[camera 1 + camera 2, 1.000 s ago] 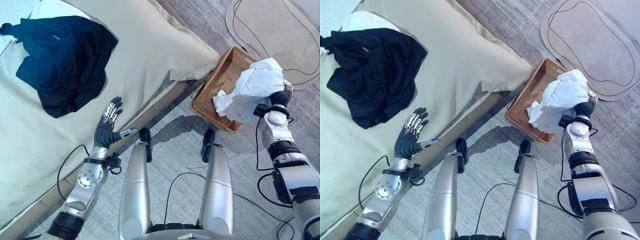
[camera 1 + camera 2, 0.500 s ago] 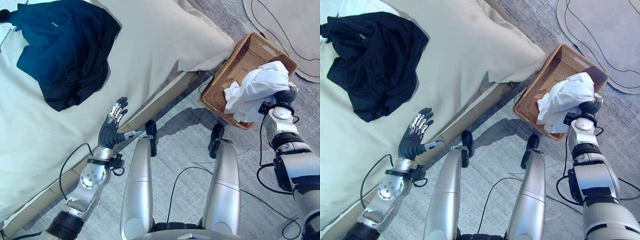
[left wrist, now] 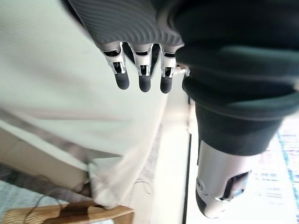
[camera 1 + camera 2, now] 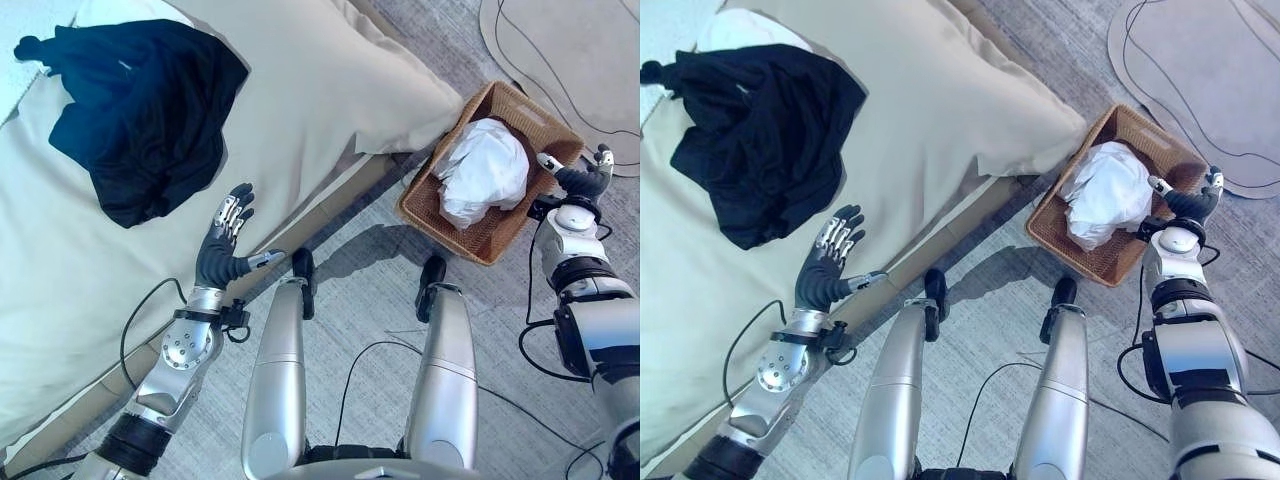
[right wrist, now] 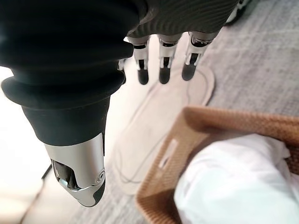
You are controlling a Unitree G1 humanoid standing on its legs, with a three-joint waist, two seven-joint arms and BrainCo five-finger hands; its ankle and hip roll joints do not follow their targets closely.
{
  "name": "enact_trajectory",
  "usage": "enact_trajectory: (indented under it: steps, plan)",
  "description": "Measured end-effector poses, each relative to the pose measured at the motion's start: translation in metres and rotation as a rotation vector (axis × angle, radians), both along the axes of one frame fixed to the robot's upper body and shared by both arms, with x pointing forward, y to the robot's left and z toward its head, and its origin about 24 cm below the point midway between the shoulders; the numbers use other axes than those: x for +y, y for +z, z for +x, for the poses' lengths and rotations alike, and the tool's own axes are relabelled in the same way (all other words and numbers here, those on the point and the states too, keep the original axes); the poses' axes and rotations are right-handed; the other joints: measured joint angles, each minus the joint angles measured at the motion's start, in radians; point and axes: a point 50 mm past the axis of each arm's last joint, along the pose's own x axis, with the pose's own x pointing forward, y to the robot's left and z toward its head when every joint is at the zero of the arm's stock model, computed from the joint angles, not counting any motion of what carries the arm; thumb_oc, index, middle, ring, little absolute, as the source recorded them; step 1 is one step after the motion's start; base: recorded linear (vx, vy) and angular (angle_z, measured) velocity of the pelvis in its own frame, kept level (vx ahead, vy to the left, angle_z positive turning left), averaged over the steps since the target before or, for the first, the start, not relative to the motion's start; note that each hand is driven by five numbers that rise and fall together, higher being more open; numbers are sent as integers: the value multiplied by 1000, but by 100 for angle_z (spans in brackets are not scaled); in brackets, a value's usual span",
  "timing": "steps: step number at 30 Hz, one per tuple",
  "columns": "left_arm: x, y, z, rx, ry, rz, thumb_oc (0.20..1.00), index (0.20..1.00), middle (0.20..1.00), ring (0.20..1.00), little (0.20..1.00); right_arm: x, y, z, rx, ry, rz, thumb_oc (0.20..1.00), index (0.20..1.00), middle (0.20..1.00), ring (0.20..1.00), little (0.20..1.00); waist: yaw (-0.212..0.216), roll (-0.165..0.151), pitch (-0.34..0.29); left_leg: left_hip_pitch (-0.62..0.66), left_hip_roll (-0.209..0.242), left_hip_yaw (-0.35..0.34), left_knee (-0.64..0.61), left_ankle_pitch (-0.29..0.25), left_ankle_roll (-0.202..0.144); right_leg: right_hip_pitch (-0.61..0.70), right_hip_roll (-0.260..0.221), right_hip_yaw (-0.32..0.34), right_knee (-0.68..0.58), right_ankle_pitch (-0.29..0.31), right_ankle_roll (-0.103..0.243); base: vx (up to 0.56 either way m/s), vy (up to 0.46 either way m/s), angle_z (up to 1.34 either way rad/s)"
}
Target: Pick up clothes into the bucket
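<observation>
The crumpled black garment lies on the beige bed just beyond the spread, empty left hand, the nearer one.

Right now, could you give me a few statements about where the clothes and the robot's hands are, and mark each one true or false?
1. The white garment lies inside the wicker basket. True.
2. The right hand is clutching the white garment. False: its fingers are open and it holds nothing, beside the basket's rim.
3. The dark garment lies on the beige bed. True.
4. The left hand grips the dark garment. False: it is open, apart from the garment, over the bed's edge.
5. The basket stands on the bed. False: it stands on the grey floor beside the bed.
</observation>
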Motion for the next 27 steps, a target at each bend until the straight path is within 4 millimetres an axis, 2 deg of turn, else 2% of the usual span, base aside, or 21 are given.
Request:
enact_trajectory:
  steps: [3,4,5,7,8,9,10,11,13,18,19,24,25,27]
  plan:
    - [0,0,0,-3,1,-4,1000,1000,1000,1000,1000,16,-14,0,14,67,-37,1000,1000,1000,1000,1000,-27,-4,-16,63,4,2,-62,6,5,69,1,-22,-56,4,-5,48,-83,7]
    - [1,-4,1,7,25,-33,1000,1000,1000,1000,1000,32,-28,-6,-9,142,-51,1000,1000,1000,1000,1000,-21,-6,-24,128,4,-5,-122,32,-4,143,3,-47,-110,25,9,110,-142,5]
    - [2,-7,1,21,39,-45,1000,1000,1000,1000,1000,40,-41,-11,16,175,-62,1000,1000,1000,1000,1000,-31,-15,-41,161,8,-6,-158,39,-4,174,6,-57,-135,27,7,110,-143,9]
    - [8,-20,3,59,86,-59,1000,1000,1000,1000,1000,60,-79,-31,57,241,-25,1000,1000,1000,1000,1000,-21,-26,-71,278,15,-28,-248,74,-33,304,13,-106,-210,35,14,138,-133,22]
    - [14,-29,1,96,113,-43,1000,1000,1000,1000,1000,71,-105,-46,108,268,2,1000,1000,1000,1000,1000,-19,-47,-110,332,16,-35,-303,87,-26,351,15,-125,-244,35,14,197,-175,23]
    - [17,-32,-1,109,122,-38,1000,1000,1000,1000,1000,73,-113,-50,127,270,15,1000,1000,1000,1000,1000,-20,-56,-133,342,18,-35,-318,87,-25,358,17,-129,-250,33,13,197,-179,20]
    - [19,-37,-1,126,139,-32,1000,1000,1000,1000,1000,73,-124,-61,145,276,45,1000,1000,1000,1000,1000,-19,-57,-136,393,22,-49,-355,100,-36,423,23,-155,-280,31,9,82,-88,25]
    - [20,-42,0,146,152,-37,1000,1000,1000,1000,1000,74,-129,-67,145,281,60,1000,1000,1000,1000,1000,-20,-58,-138,426,21,-63,-375,115,-33,470,24,-176,-299,34,10,149,-132,47]
    - [28,-61,-7,224,192,-24,1000,1000,1000,1000,1000,72,-158,-96,218,272,113,1000,1000,1000,1000,1000,-13,-72,-150,559,28,-99,-444,117,-32,647,39,-238,-380,25,16,169,-136,56]
    - [39,-74,-22,278,241,6,1000,1000,1000,1000,1000,63,-183,-129,288,215,172,1000,1000,1000,1000,1000,6,-89,-206,647,32,-158,-522,144,-28,792,58,-325,-477,27,20,77,-96,40]
    - [42,-79,-28,302,255,8,1000,1000,1000,1000,1000,64,-188,-133,306,214,180,1000,1000,1000,1000,1000,22,-89,-220,655,33,-177,-535,149,-23,821,69,-349,-494,27,20,85,-127,55]
    - [45,-82,-29,324,276,33,1000,1000,1000,1000,1000,65,-198,-144,337,206,206,1000,1000,1000,1000,1000,14,-92,-263,654,32,-247,-554,182,-12,911,99,-447,-559,27,19,62,-4,57]
    - [46,-83,-30,331,278,33,1000,1000,1000,1000,1000,65,-198,-144,337,209,208,1000,1000,1000,1000,1000,17,-91,-273,654,33,-251,-557,182,-11,908,100,-454,-559,24,18,95,61,56]
    - [45,-88,-28,349,283,23,1000,1000,1000,1000,1000,66,-196,-144,326,217,206,1000,1000,1000,1000,1000,7,-90,-283,661,34,-201,-568,193,4,955,99,-496,-577,25,20,82,103,42]
